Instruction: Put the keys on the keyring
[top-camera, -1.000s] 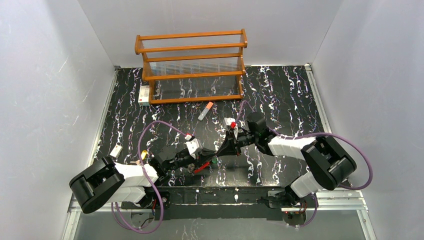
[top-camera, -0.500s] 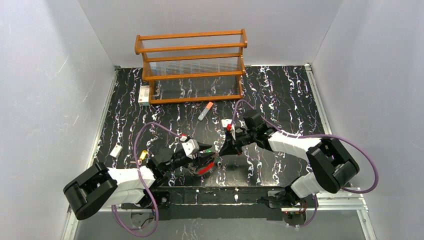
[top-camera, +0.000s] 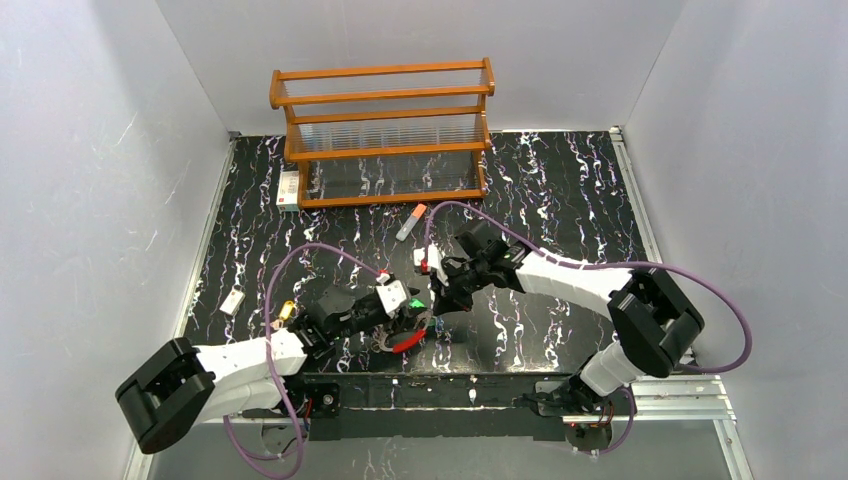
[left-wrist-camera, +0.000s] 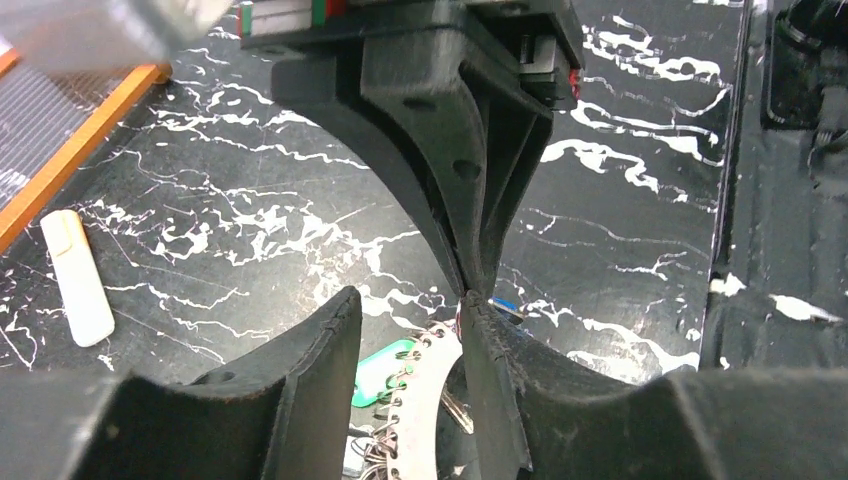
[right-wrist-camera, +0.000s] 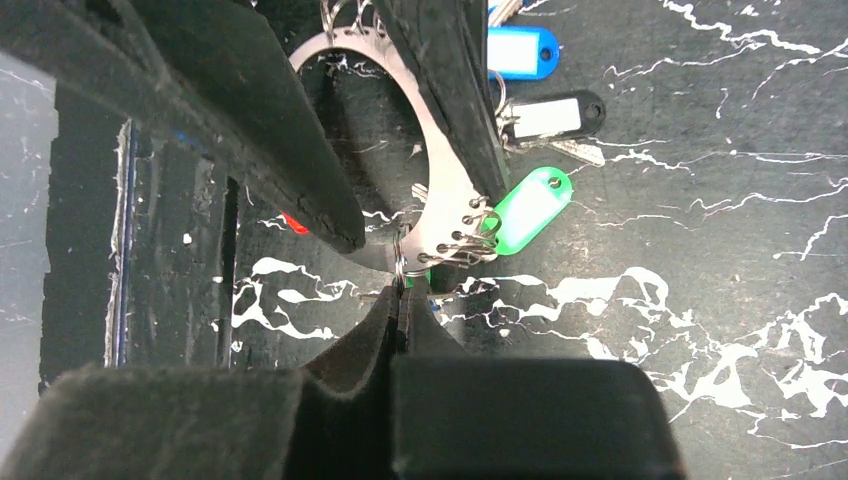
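Note:
The keyring is held up over the table at the near middle, its red section (top-camera: 405, 343) toward me. In the left wrist view its whitish band (left-wrist-camera: 425, 400) carries several small wire rings. A green key (top-camera: 413, 302) and a blue key (right-wrist-camera: 520, 50) hang on the band. My left gripper (top-camera: 412, 314) is open, and the band lies between its fingers against one finger (left-wrist-camera: 500, 390). My right gripper (top-camera: 436, 300) is shut on a small wire ring (right-wrist-camera: 400, 262) at the band's end, tip to tip with the left gripper. A yellow key (top-camera: 287, 310) lies apart at the left.
A wooden rack (top-camera: 385, 130) stands at the back, with a white box (top-camera: 288, 187) beside it. A grey stick with an orange cap (top-camera: 410, 222) lies in front of the rack. A small white tag (top-camera: 232, 302) lies at the left. A black-tagged key (right-wrist-camera: 550, 115) hangs by the ring.
My right wrist has swung left while its tip stayed at the ring. My left gripper has hardly moved. The ring has hardly moved.

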